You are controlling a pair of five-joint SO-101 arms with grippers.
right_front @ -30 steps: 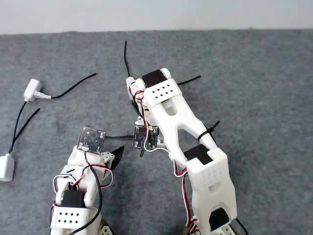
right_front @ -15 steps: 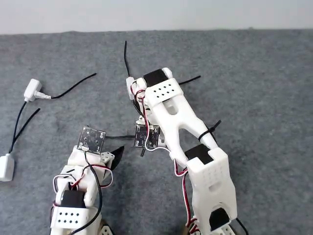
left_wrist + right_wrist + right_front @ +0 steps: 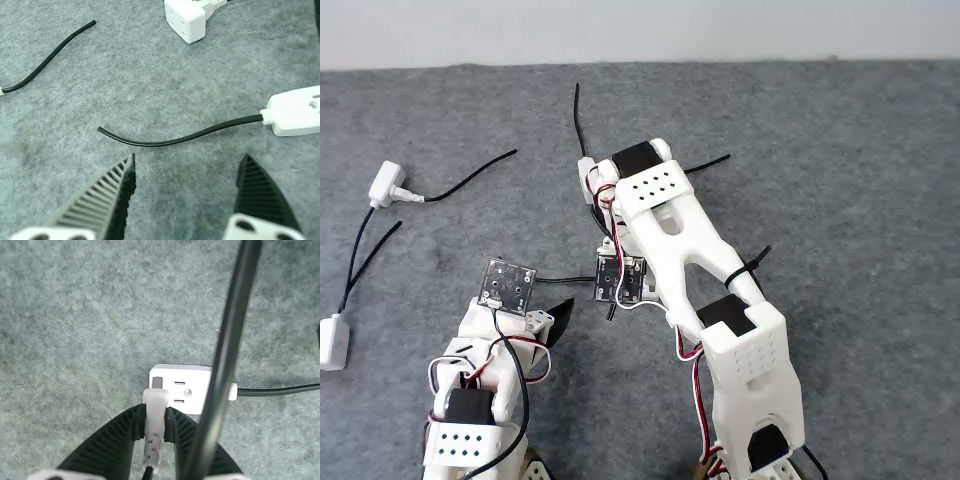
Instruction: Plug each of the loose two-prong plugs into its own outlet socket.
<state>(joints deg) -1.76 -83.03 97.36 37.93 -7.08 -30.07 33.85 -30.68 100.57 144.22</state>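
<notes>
- Grey carpeted table under both arms.
- R arm, white, stretched out to mid-table. L arm folded back near the front edge.
- R pincer clenched on a white two-prong plug, held lengthwise betw. the jaws.
- White outlet socket lying flat right at the R pincer tips. Plug head pressed against its end slot; can't tell if the prongs are seated.
- Socket's black lead running off to one side of the R pincer.
- L pincer released, jaws wide apart, above bare carpet, gripping nothing.
- White connector just beyond one L jaw tip.
- Its thin black cord curving across just ahead of the open gap, not touching the pincer.
- Slotted socket block, white w/ small holes, well ahead of the L pincer.
- Loose cord end, black, far ahead and off to the other side.
</notes>
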